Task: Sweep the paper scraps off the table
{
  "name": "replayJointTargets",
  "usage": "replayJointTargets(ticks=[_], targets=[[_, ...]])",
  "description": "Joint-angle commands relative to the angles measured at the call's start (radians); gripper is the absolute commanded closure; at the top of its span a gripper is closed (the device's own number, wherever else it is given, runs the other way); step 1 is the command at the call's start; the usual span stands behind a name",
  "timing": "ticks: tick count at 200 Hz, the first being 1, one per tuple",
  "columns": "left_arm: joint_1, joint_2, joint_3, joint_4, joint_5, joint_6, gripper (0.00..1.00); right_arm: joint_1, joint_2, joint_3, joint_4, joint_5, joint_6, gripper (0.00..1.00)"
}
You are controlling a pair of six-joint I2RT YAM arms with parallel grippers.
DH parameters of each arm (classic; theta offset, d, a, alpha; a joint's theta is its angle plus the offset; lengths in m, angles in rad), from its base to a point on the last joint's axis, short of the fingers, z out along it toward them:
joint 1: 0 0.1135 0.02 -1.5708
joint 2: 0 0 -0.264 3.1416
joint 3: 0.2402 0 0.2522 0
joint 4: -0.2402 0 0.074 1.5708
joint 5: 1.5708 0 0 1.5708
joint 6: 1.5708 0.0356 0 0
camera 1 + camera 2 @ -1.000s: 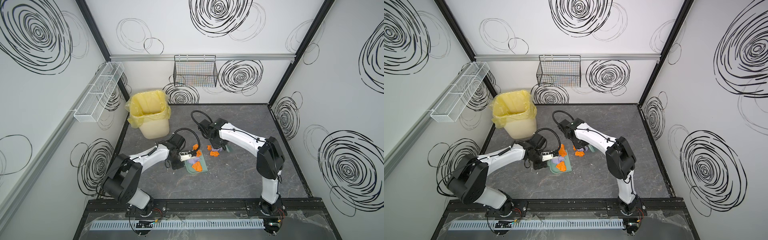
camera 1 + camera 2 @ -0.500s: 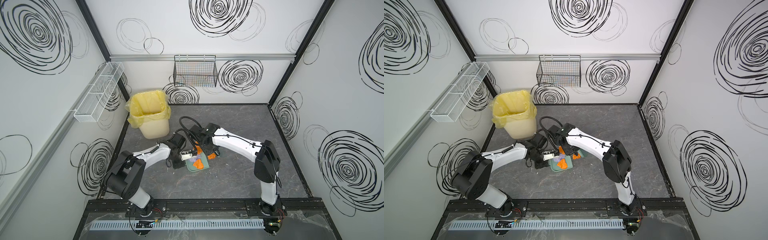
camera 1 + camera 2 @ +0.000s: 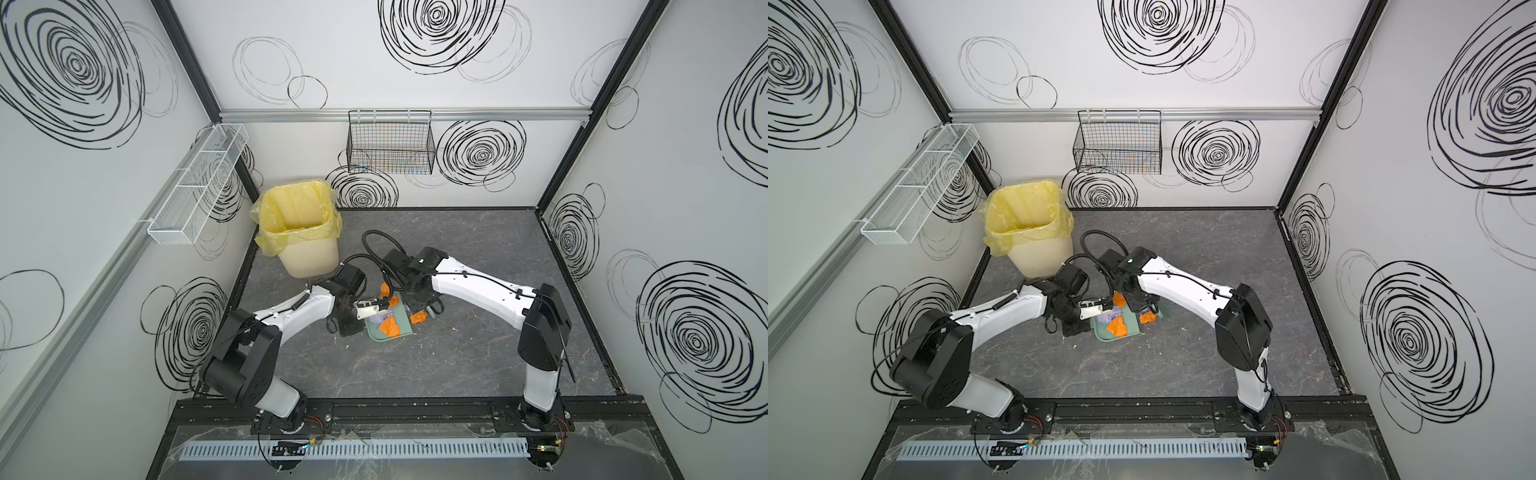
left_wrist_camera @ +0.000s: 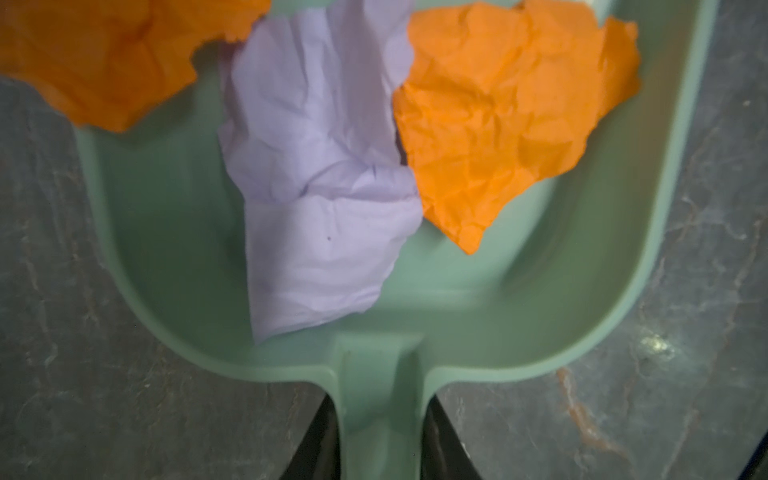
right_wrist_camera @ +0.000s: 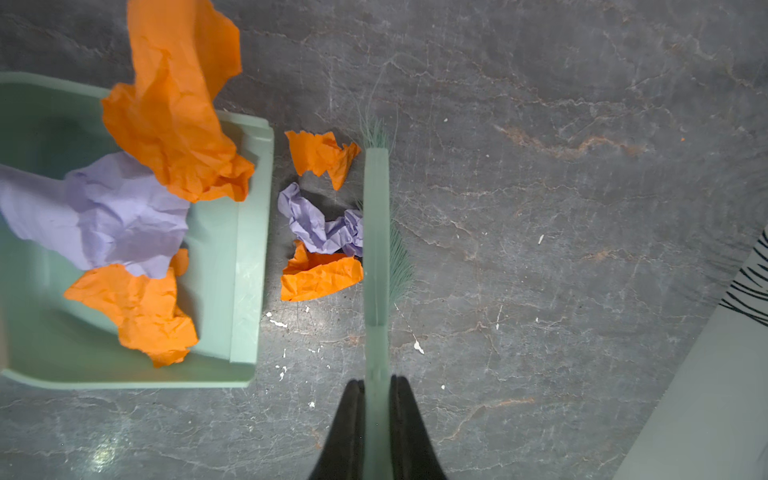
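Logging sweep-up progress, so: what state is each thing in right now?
dustpan: on the table, handle clamped in the left gripper.
brush: handle clamped in the right gripper, bristles down on the table.
scraps in the pan: two orange, one lavender; one orange overhangs the rim.
loose scraps: two orange, one lavender, on the table between pan lip and brush.
bin: upright, yellow-lined, no scraps visible inside.

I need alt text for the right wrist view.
The right gripper holds a green brush beside orange and purple paper scraps lying on the grey table, before the open edge of a green dustpan. More scraps lie inside it.
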Motion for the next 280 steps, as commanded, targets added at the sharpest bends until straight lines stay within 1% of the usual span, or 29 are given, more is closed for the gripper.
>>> replayJointTargets(ticks=[1, 12, 25, 46, 86, 95, 113, 146, 172, 176, 181, 209, 228, 256, 280], targets=[[0.012, -0.051, 0.02, -0.042, 0.013, 0.029, 0.89, -0.027, -0.064, -0.039, 0.027, -0.031, 0.011, 1.0], [0.02, -0.061, 0.014, -0.046, 0.023, 0.042, 0.78, -0.038, -0.087, -0.053, 0.038, -0.04, 0.009, 1.0], [0.031, -0.067, 0.007, -0.045, 0.033, 0.053, 0.72, -0.052, -0.113, -0.068, 0.047, -0.053, 0.006, 1.0], [0.047, -0.069, -0.004, -0.042, 0.04, 0.069, 0.66, -0.077, -0.164, -0.092, 0.058, -0.068, 0.005, 1.0], [0.071, -0.062, -0.015, -0.043, 0.046, 0.086, 0.66, -0.114, -0.231, -0.114, 0.063, -0.087, 0.003, 1.0], [0.076, -0.066, -0.017, -0.043, 0.049, 0.089, 0.64, -0.119, -0.241, -0.118, 0.067, -0.091, 0.004, 1.0], [0.087, -0.077, -0.019, -0.052, 0.064, 0.101, 0.57, -0.124, -0.252, -0.13, 0.072, -0.096, 0.003, 1.0], [0.136, -0.092, -0.053, -0.042, 0.082, 0.138, 0.5, -0.127, -0.27, -0.169, 0.094, -0.105, 0.006, 1.0], [0.227, -0.091, -0.074, -0.058, 0.159, 0.195, 0.39, -0.127, -0.282, -0.192, 0.1, -0.11, 0.008, 1.0], [0.243, -0.091, -0.076, -0.063, 0.177, 0.207, 0.33, -0.127, -0.283, -0.196, 0.101, -0.11, 0.008, 1.0], [0.263, -0.095, -0.078, -0.07, 0.199, 0.223, 0.31, -0.128, -0.284, -0.199, 0.101, -0.11, 0.008, 1.0], [0.342, -0.109, -0.092, -0.115, 0.338, 0.32, 0.25, -0.136, -0.287, -0.209, 0.106, -0.108, 0.005, 1.0], [0.367, -0.135, -0.119, -0.087, 0.402, 0.344, 0.22, -0.14, -0.284, -0.207, 0.114, -0.113, 0.005, 1.0], [0.363, -0.162, -0.175, 0.022, 0.418, 0.305, 0.22, -0.143, -0.284, -0.21, 0.124, -0.117, 0.005, 1.0], [0.365, -0.148, -0.195, 0.073, 0.421, 0.289, 0.23, -0.147, -0.288, -0.214, 0.134, -0.126, 0.003, 1.0]])
